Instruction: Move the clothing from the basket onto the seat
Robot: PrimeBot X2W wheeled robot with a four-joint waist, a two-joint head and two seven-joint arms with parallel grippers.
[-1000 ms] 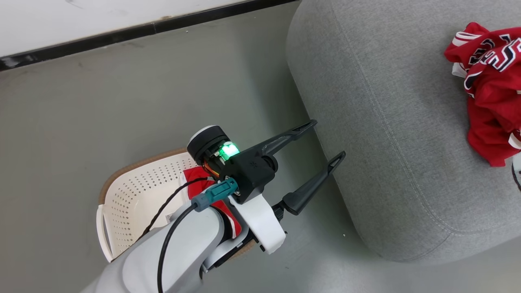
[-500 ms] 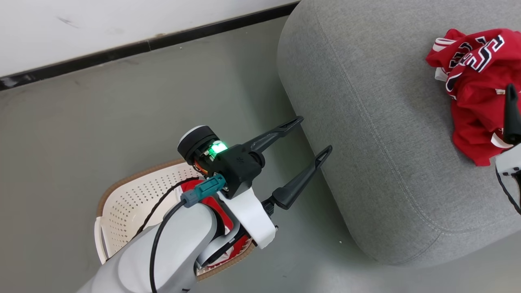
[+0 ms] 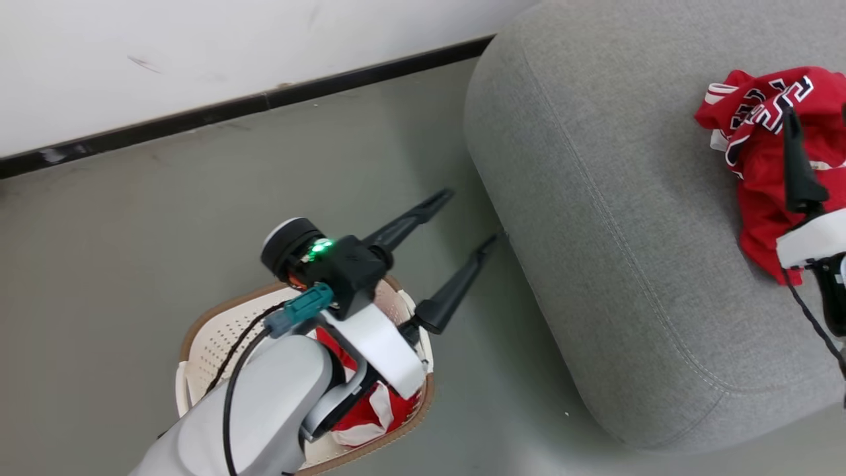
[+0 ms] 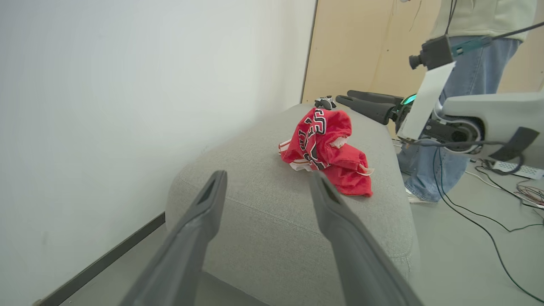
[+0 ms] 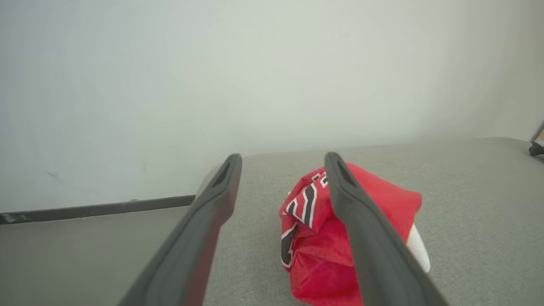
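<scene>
The cream basket with a brown rim stands on the floor at the lower left, and red clothing with white trim lies in it, partly hidden by my left arm. My left gripper hangs open and empty above the basket's far right edge, pointing at the seat. A red lettered garment lies crumpled on the grey seat. My right gripper stands open just above that garment, touching nothing I can see. The left wrist view has the garment beyond the open left fingers.
A white wall with a dark skirting strip runs behind the grey floor. A person in jeans stands beyond the seat's far end, with cables on the floor there. Bare floor lies between basket and seat.
The head camera has shifted. My left gripper has moved only slightly. A right finger has come into view over the garment on the seat.
</scene>
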